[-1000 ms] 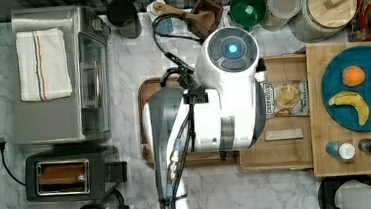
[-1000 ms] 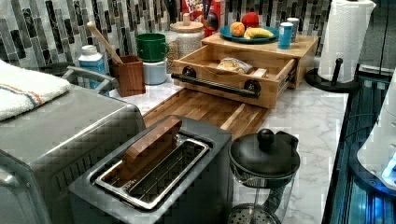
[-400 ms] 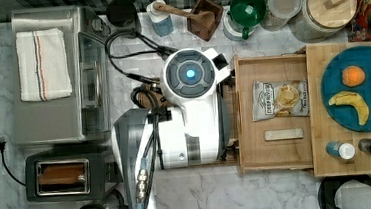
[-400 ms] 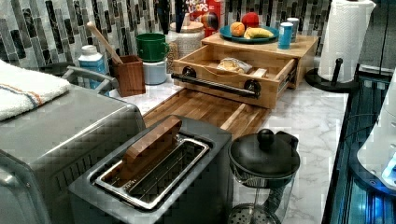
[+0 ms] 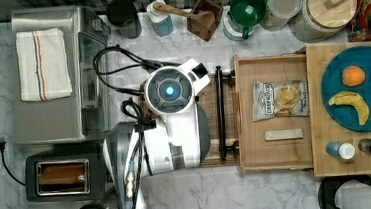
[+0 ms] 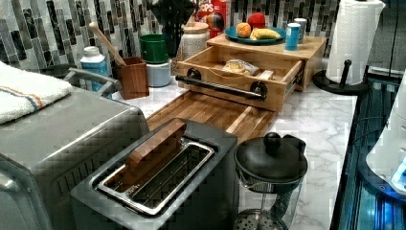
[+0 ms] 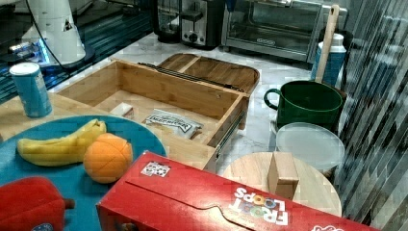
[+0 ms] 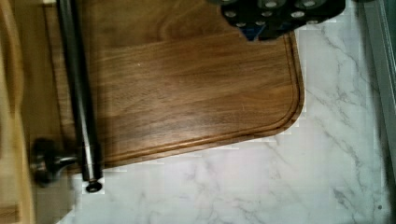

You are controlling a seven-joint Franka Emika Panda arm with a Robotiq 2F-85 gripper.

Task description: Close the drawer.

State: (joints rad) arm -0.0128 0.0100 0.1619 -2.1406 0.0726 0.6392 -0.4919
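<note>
Top view: drawer (image 5: pixel 274 112) pulled out, chip bag (image 5: pixel 279 98) inside; arm (image 5: pixel 172 120) over cutting board (image 5: pixel 208 102), left of handle (image 5: pixel 220 113).
Left view: board (image 6: pixel 210 112) bare before drawer front (image 6: pixel 225 91).
Right view: green mug (image 7: pixel 308 103) beside drawer.
Wrist view: handle (image 8: pixel 79 88) along board edge; marble surface (image 8: pixel 261 182) open; fingers nearly closed.

White arm (image 5: pixel 172 120) bent at mid-frame in the top view, wrist downward.

White rounded arm (image 5: pixel 171 135), glowing blue ring light on round cap, black cables looped alongside, grey joint bands.
</note>
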